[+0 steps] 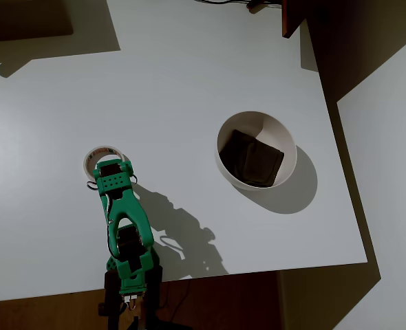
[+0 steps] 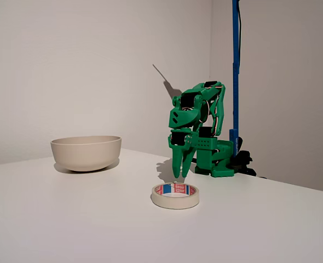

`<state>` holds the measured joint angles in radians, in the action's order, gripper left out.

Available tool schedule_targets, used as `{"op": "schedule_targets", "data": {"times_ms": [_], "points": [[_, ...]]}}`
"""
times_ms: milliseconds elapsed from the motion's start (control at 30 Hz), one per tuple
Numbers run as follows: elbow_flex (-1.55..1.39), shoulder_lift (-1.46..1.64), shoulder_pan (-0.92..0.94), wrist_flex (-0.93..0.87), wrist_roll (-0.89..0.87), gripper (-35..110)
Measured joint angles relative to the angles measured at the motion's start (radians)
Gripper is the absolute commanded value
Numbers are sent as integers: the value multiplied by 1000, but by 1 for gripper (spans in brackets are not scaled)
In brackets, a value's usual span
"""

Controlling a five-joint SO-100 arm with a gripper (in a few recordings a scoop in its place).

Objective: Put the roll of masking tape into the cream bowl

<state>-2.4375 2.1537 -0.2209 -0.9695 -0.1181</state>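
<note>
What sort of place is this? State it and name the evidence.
Probably a bare indoor test bench, not a kitchen: a plain white table against blank white walls, a small green robot arm's gripper above a cream-white tape roll, and a round cream bowl.

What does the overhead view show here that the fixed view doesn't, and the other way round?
Overhead alone: the dark brown square pieces at the bottom of the cream bowl, and the gripper overlapping the near edge of the roll of masking tape.

Fixed alone: the gripper's fingertips hang above the table, just behind the roll, not touching it; the roll's red and blue print; a blue pole behind the arm.

Both: the green arm, the roll lying flat, the bowl upright and well apart from the roll.
</note>
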Motion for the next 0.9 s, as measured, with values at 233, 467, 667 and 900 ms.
{"op": "schedule_targets", "data": {"times_ms": [233, 467, 667, 900], "points": [[15, -74, 11, 20, 0, 13], [31, -179, 11, 55, -2, 12], [46, -210, -5, 64, -18, 12], [46, -229, -37, 32, -26, 4]]}}
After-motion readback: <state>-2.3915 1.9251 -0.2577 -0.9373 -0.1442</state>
